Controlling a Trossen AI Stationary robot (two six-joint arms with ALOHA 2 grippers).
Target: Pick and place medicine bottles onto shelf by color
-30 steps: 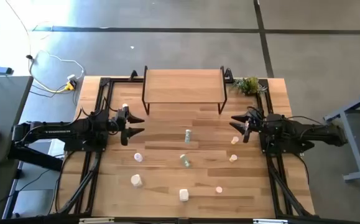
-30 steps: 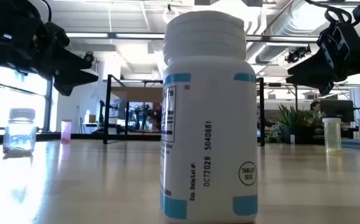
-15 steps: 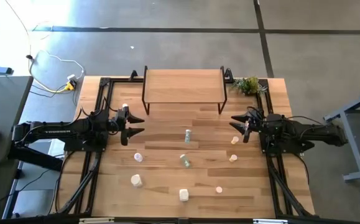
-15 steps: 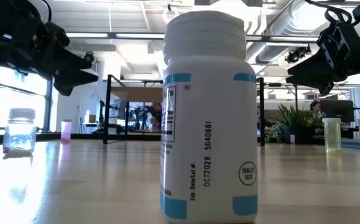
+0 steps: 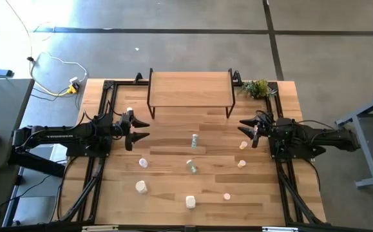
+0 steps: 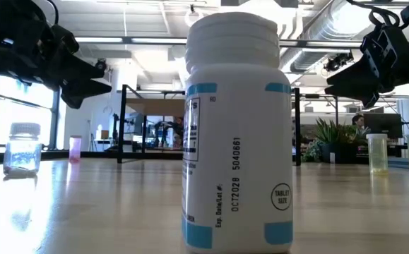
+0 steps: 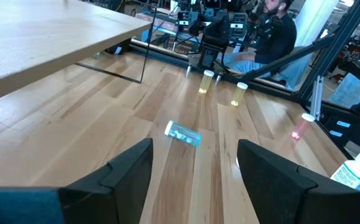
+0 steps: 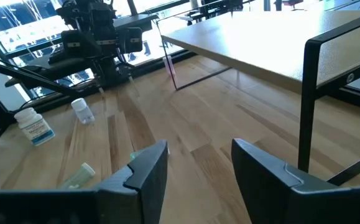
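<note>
Background person (image 7: 278, 34) (left wrist and low views) beyond bare shelf (image 5: 189, 88).

Standing upright close up on the light wooden tabletop (image 6: 84, 204): white cylindrical medicine bottle with blue-banded label (image 6: 236, 134). Sitting far left: small clear bottle (image 6: 23, 148), pink bottle (image 6: 75, 148). Far right: pale yellow bottle (image 6: 377, 152).

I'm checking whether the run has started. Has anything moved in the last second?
Nothing visibly changed. The left gripper and right gripper hang open above the table, holding nothing; the medicine bottles stand or lie where they were, and the shelf is bare.
</note>
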